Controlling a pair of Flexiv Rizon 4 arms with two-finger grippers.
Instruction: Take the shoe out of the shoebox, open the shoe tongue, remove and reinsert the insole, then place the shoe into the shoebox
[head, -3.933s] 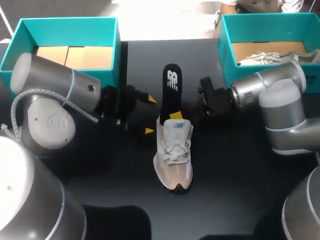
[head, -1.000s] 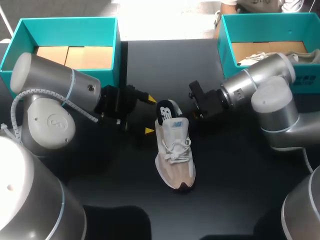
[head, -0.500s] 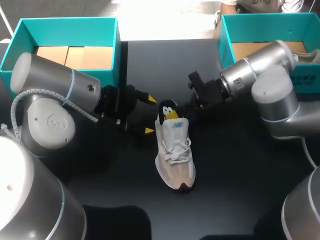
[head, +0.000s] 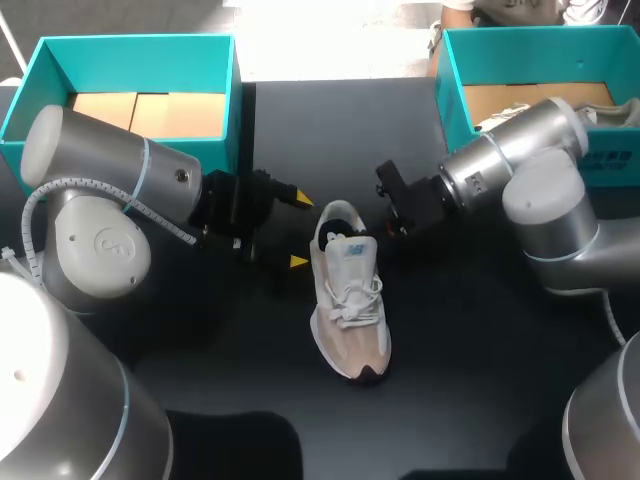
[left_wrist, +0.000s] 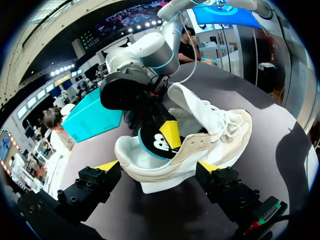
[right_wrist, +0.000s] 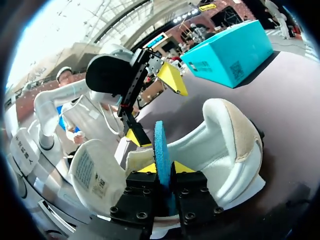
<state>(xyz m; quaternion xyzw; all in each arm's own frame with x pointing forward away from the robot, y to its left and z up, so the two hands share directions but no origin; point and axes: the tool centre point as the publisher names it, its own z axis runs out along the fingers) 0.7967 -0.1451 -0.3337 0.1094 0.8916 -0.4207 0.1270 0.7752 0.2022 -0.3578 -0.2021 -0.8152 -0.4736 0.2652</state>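
- You are partway through the task. The white and beige lace-up sneaker (head: 348, 300) is already out of its box and is lying on the black table (head: 470, 340), with its toe toward 6 o'clock and its heel toward 12.
- Its tongue is standing lifted off the opening, so that step looks done.
- The black insole with a blue edge (right_wrist: 161, 145) is sitting mostly inside the shoe, with only its heel end rising at the collar. This is the insole step, but you cannot tell from here whether it is coming out or going in.
- Your right gripper (right_wrist: 162, 168), at the shoe's 1 o'clock, is pinching that heel end with its fingers pressed together on it.
- Your left gripper (head: 298, 230), at the shoe's 10 o'clock, is holding its fingers spread. The heel is lying between them, ungripped.
- Seating the insole and boxing the shoe are still left.
- Counting:
  - two teal cardboard shoeboxes, one at 10 o'clock (head: 135, 60) and one at 2 o'clock (head: 540, 50)
  - one shoe on the table, plus what looks like a second pale shoe (head: 520, 118) in the 2 o'clock box
  - one insole
  - two grippers
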